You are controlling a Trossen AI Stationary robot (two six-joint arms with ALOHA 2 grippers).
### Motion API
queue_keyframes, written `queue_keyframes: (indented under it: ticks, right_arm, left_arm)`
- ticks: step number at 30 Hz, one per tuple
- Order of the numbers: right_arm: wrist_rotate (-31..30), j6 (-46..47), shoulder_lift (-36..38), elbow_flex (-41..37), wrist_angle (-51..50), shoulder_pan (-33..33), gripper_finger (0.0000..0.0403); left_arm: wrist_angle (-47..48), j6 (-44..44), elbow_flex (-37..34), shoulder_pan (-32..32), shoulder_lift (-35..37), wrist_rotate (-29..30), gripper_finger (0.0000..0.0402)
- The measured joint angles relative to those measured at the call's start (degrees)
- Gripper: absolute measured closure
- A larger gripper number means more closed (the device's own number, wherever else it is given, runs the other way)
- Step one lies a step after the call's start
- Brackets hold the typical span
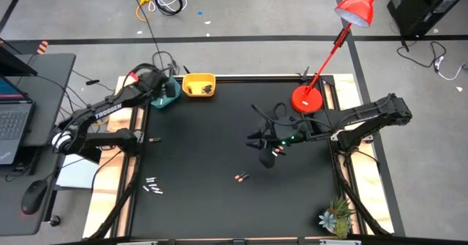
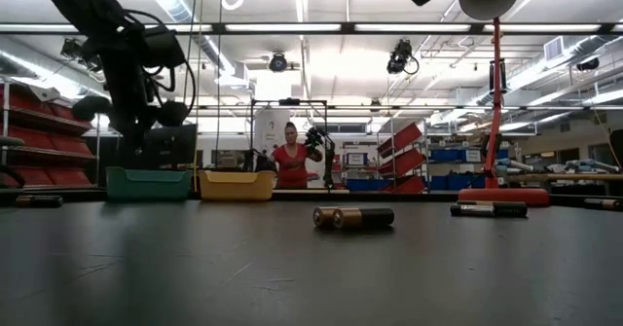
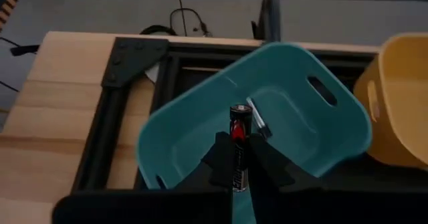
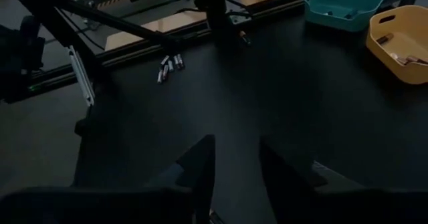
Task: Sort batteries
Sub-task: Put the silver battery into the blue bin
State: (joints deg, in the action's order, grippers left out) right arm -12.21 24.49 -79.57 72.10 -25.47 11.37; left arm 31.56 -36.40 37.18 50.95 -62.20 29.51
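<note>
Left end effector (image 3: 239,158) pinches a battery (image 3: 239,127) over the teal bowl (image 3: 194,127); right end effector (image 4: 234,158) hangs spread mid-table.

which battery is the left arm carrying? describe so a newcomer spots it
Find the teal bowl at the table's far left corner, beside the yellow bowl. The left gripper hovers over it, jaws shut on one battery. It is dark with a red band, held upright, unlike the silver one lying in the bowl.

grey concrete floor (image 1: 241,11), red desk lamp (image 1: 355,7), laptop desk (image 1: 29,91), ceiling strip lights (image 2: 292,26), red shelving (image 2: 39,136)
</note>
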Motion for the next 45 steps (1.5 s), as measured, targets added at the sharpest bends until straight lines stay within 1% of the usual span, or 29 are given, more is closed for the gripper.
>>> queue_keyframes:
  ticks: [2, 7, 9, 12, 15, 17, 20, 22, 24, 26, 30, 34, 36, 39, 42, 45]
  right_arm:
    - [-0.1, 0.0, 0.0, 0.0, 0.0, 0.1, 0.0277]
    - [-0.2, 0.0, 0.0, 0.0, 0.1, 0.2, 0.0278]
    - [-0.2, 0.0, 0.0, 0.0, 0.1, 0.2, 0.0278]
    - [-0.2, 0.0, 0.0, 0.0, 0.1, 0.2, 0.0278]
    - [-0.3, -0.9, 0.0, 0.0, 0.1, 0.0, 0.0278]
    - [-0.4, -2.3, 0.0, 0.0, 0.1, -0.4, 0.0278]
    - [-0.4, -5.1, 0.0, 0.0, 0.1, -1.5, 0.0278]
    - [-0.4, -6.9, 0.0, 0.0, 0.1, -2.6, 0.0278]
    - [-0.4, -8.4, 0.0, 0.0, 0.1, -3.8, 0.0278]
    - [-0.4, -8.5, 0.0, 0.0, 0.1, -5.2, 0.0278]
    - [0.2, -6.4, 0.0, 0.0, -0.1, -9.2, 0.0278]
    - [3.7, -6.7, 0.0, 0.0, 0.0, -12.6, 0.0281]
    - [5.8, -8.1, 0.0, 0.0, 0.0, -13.7, 0.0283]
    - [7.4, -11.0, 0.0, 0.0, 0.1, -14.6, 0.0284]
    - [7.5, -13.4, 0.0, 0.0, 0.2, -15.1, 0.0284]
    - [7.6, -15.4, 0.0, 0.0, 0.8, -15.7, 0.0285]
  left_arm:
    - [0.9, -0.3, 0.0, 0.0, -0.5, 0.3, 0.0348]
    - [1.5, -1.6, 0.0, 0.1, -0.8, 0.4, 0.0275]
    - [1.2, -1.6, 0.0, 0.0, -0.8, 0.4, 0.0254]
    - [1.7, -1.6, 0.1, 0.0, -0.8, -0.8, 0.0239]
    - [1.4, -1.2, 1.3, -0.8, -0.6, -5.4, 0.0237]
    - [1.0, 1.4, 2.5, -3.0, 0.0, -8.2, 0.0240]
    - [1.2, 6.9, 5.0, -7.9, 1.3, -11.7, 0.0246]
    - [1.3, 10.1, 6.4, -12.1, 2.5, -15.6, 0.0253]
    - [2.7, 11.1, 7.9, -16.6, 3.3, -19.2, 0.0259]
    - [6.0, 10.5, 9.3, -22.0, 3.6, -20.5, 0.0266]
    - [14.4, 6.9, 10.2, -33.8, 3.7, -20.4, 0.0279]
    - [21.0, 1.9, 10.2, -45.1, 3.7, -21.0, 0.0293]
    - [23.0, -0.4, 10.2, -49.6, 3.7, -24.1, 0.0299]
    - [26.3, -4.8, 10.2, -54.4, 3.5, -31.2, 0.0304]
    - [26.8, -8.7, 9.2, -57.7, 3.2, -37.5, 0.0305]
    - [26.6, -9.3, 8.0, -60.0, 2.9, -41.2, 0.0305]
